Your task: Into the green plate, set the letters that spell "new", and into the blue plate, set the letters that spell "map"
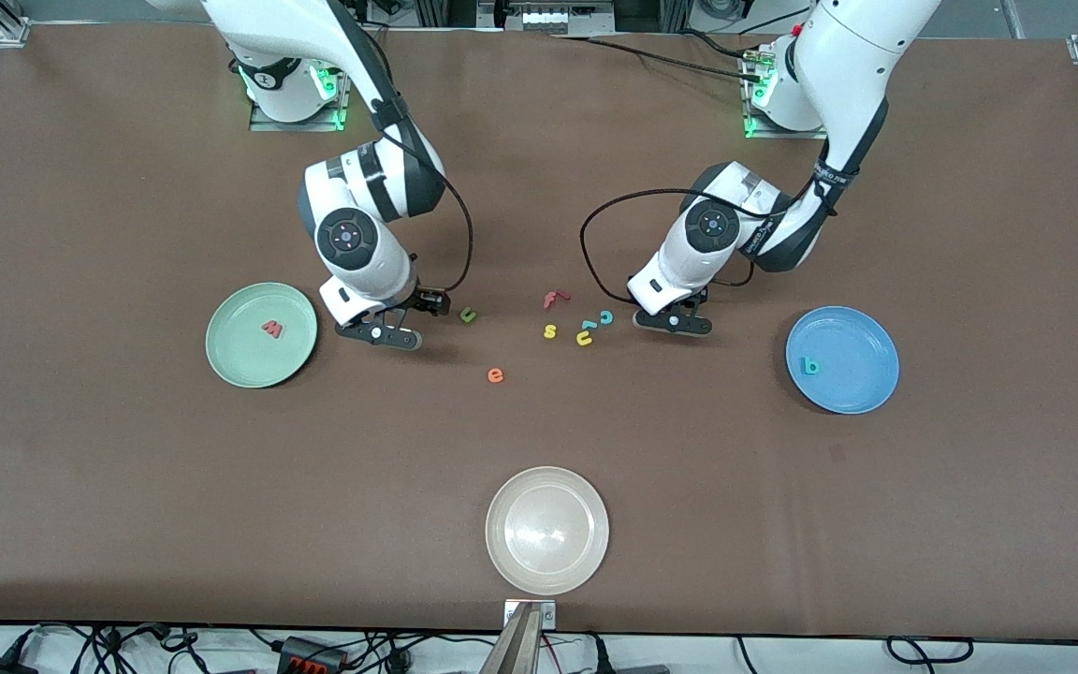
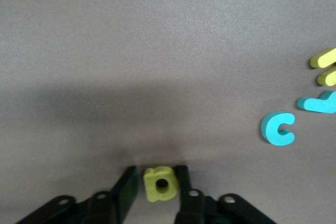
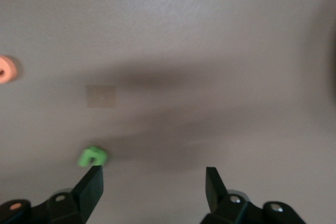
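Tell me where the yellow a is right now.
The yellow a sits pinched between the left gripper's fingers, low over the table beside the teal c, between the loose letters and the blue plate.

Green n [image 3: 92,157] beside spread fingers [image 3: 90,187]

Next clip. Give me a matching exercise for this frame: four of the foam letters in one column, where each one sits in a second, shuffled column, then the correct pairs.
Things:
1. pink-red foam letter w
2. teal foam letter b
3. yellow foam letter a
4. orange foam letter e

Places:
A. between the fingers of the left claw
B. in the round pale green plate
C. on the bare brown table, nearer the front camera than the other loose letters
D. in the round bright blue plate

Pairs: 1-B, 2-D, 3-A, 4-C
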